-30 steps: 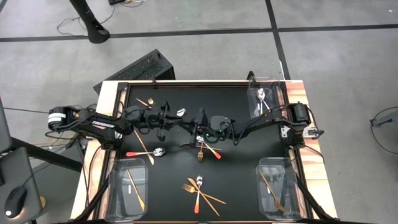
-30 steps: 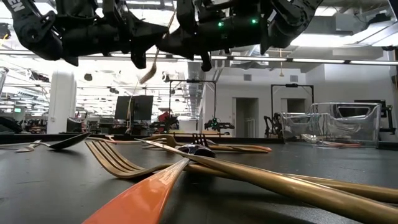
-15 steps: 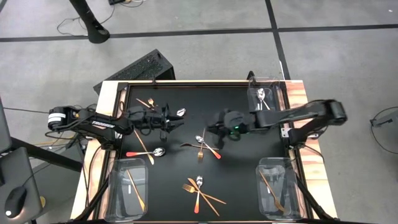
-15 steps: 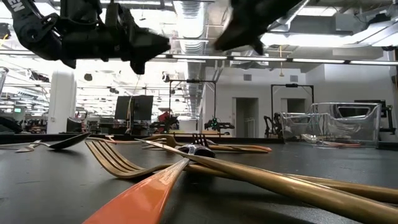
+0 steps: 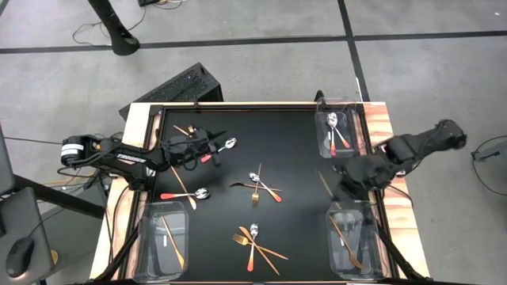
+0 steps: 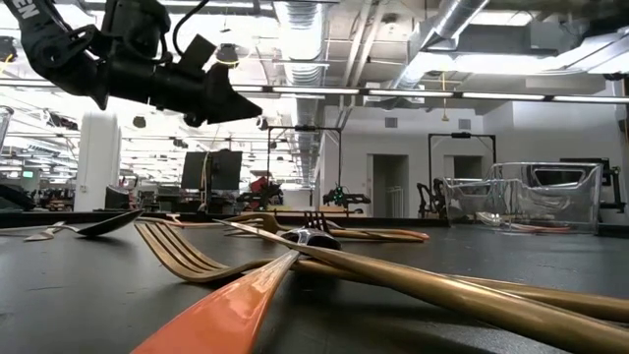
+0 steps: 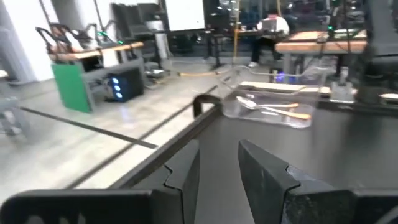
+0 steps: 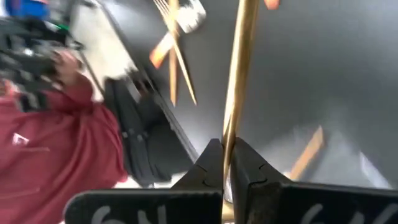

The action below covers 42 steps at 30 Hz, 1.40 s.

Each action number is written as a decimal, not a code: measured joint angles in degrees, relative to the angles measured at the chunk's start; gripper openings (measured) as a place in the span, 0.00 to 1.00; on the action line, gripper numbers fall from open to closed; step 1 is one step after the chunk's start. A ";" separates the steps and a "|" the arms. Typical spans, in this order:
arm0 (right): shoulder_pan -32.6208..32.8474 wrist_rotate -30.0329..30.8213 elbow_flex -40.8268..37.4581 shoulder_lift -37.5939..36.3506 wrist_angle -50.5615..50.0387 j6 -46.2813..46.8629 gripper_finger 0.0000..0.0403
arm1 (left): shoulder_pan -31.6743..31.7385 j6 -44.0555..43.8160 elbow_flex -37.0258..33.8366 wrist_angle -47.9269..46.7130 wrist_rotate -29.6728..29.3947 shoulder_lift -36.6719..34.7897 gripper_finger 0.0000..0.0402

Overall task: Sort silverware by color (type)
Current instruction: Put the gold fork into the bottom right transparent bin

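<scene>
Copper/gold pieces and silver pieces with red-orange handles lie on the black mat: a crossed pile (image 5: 253, 239) near the front, a group (image 5: 261, 187) at the middle, and a red-handled spoon (image 5: 187, 194) on the left. My right gripper (image 5: 342, 188) is shut on a gold stick-like piece (image 5: 325, 183) just beyond the near right bin (image 5: 353, 241). My left gripper (image 5: 215, 149) hovers open and empty over the mat's far left part, above a silver spoon (image 5: 228, 143). In the low view it hangs high (image 6: 221, 98). My right gripper pinches the gold piece's shaft (image 8: 233, 127) between its two fingers (image 8: 208, 165). The piece runs forward from the fingertips, along the fingers. In the high view it points from the gripper toward the table's far left and seems lifted clear of the mat.
Clear bins stand at three corners: the far right bin (image 5: 337, 131) with silver, red-handled pieces, the near right bin with gold pieces, and the near left bin (image 5: 166, 237) with a gold piece. A person in a red top (image 8: 56, 137) shows beyond the table. A gold fork (image 5: 187, 129) lies far left.
A second ago both grippers met over the table's middle with the gold piece hanging between them. My right arm has since swung toward the table's right edge, carrying the piece to the near right bin. My left gripper has moved a little lower and toward the far side, empty.
</scene>
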 joint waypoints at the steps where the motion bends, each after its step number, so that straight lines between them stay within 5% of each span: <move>1: 2.97 0.73 0.00 -0.13 -1.45 3.38 0.03 | 0.06 0.90 0.00 0.26 -0.24 0.00 0.25; 9: 21.34 3.65 -1.24 7.00 -3.74 21.79 0.04 | 0.07 4.76 0.00 0.93 -0.96 0.00 0.25; 14: 28.16 -1.11 -1.25 13.83 -3.43 30.72 0.08 | 0.14 5.81 0.00 1.64 -4.11 0.00 0.25; 22: 28.83 -4.05 -1.23 18.79 -2.11 35.94 0.17 | 0.16 6.19 0.00 5.62 -4.07 0.00 0.25; 32: 25.16 -4.13 -1.22 17.67 -3.88 30.28 0.34 | 0.16 4.86 0.00 3.43 -3.61 0.00 0.25; 38: 18.82 14.08 -1.18 15.14 2.91 14.40 0.38 | 0.16 4.80 0.00 3.20 -3.08 0.00 0.25; 42: 11.34 28.22 -1.16 15.59 9.25 -2.23 0.38 | 0.16 3.30 0.00 3.22 2.73 0.00 0.25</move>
